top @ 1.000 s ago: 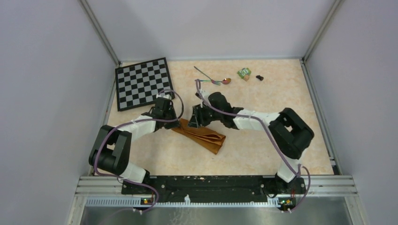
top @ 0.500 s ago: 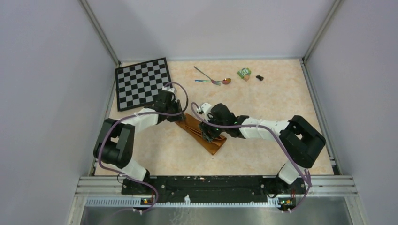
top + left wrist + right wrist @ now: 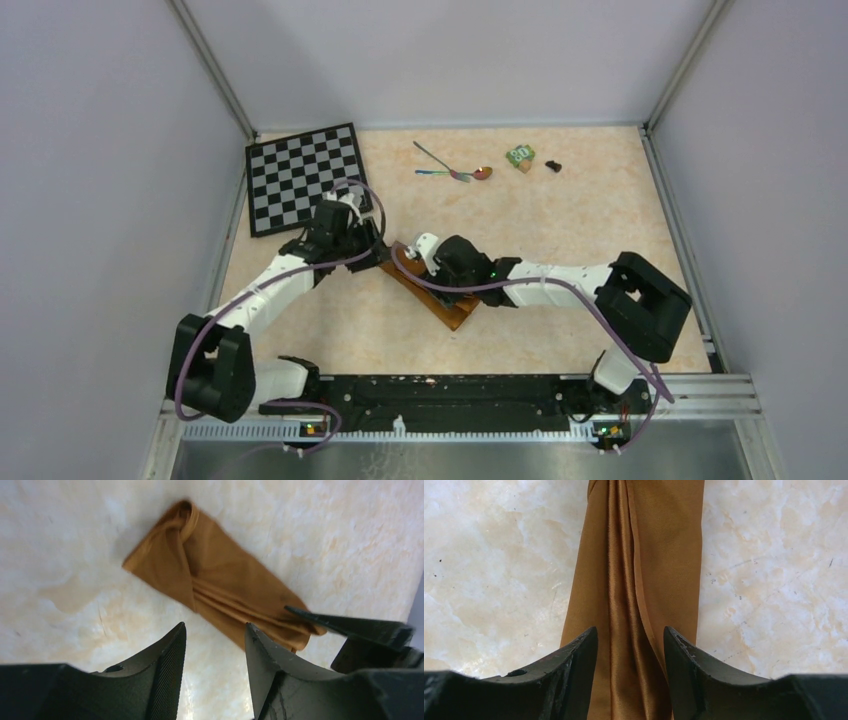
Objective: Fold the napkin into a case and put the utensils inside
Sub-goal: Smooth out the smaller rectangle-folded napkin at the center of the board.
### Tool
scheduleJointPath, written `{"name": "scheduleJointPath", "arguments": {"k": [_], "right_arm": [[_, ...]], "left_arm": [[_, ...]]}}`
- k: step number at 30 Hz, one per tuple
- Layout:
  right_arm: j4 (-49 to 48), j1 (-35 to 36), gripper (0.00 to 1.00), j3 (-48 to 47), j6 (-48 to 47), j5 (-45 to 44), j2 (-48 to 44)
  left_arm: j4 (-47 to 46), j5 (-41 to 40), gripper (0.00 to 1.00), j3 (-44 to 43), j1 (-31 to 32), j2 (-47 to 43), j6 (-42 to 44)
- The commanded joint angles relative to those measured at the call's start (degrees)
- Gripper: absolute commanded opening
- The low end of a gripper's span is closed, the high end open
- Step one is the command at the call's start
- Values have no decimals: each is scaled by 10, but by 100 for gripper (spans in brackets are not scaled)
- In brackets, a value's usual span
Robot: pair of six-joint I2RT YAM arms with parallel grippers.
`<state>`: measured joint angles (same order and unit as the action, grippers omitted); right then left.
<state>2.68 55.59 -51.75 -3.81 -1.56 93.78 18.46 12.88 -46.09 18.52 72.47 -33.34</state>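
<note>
The napkin (image 3: pixel 458 311) lies folded as a narrow orange-brown case on the table, running diagonally between my two arms. My left gripper (image 3: pixel 373 256) is open and empty just off its far-left end; in the left wrist view (image 3: pixel 215 627) the case (image 3: pixel 215 587) lies ahead of the open jaws. My right gripper (image 3: pixel 446 291) is open, low over the case. In the right wrist view (image 3: pixel 630 630) its jaws straddle the raised middle fold of the cloth (image 3: pixel 644 555). The utensils (image 3: pixel 449 171), the spoon with its coppery bowl (image 3: pixel 483 172), lie at the back.
The chessboard (image 3: pixel 305 178) lies at the back left, close behind my left arm. A small green block (image 3: pixel 519 155) and a small black piece (image 3: pixel 553 165) sit right of the utensils. Grey walls enclose the table.
My right gripper came down from the case's far end to low over its middle. My left gripper opened and rose, off the cloth's far end.
</note>
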Motion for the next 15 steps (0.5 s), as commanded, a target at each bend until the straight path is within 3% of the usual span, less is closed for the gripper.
{"name": "scheduleJointPath", "arguments": {"k": [1, 4, 8, 15], "right_arm": [[-7, 19, 51, -9, -19, -40, 4], [-10, 27, 55, -6, -22, -52, 8], [-11, 34, 55, -5, -24, -67, 15], [3, 39, 45, -21, -18, -95, 41]], "left_arm": [[-23, 98, 52, 70, 1, -8, -72], [-72, 139, 54, 114, 14, -6, -122], [-81, 114, 58, 134, 45, 7, -167], [-136, 73, 58, 169, 90, 23, -246]]}}
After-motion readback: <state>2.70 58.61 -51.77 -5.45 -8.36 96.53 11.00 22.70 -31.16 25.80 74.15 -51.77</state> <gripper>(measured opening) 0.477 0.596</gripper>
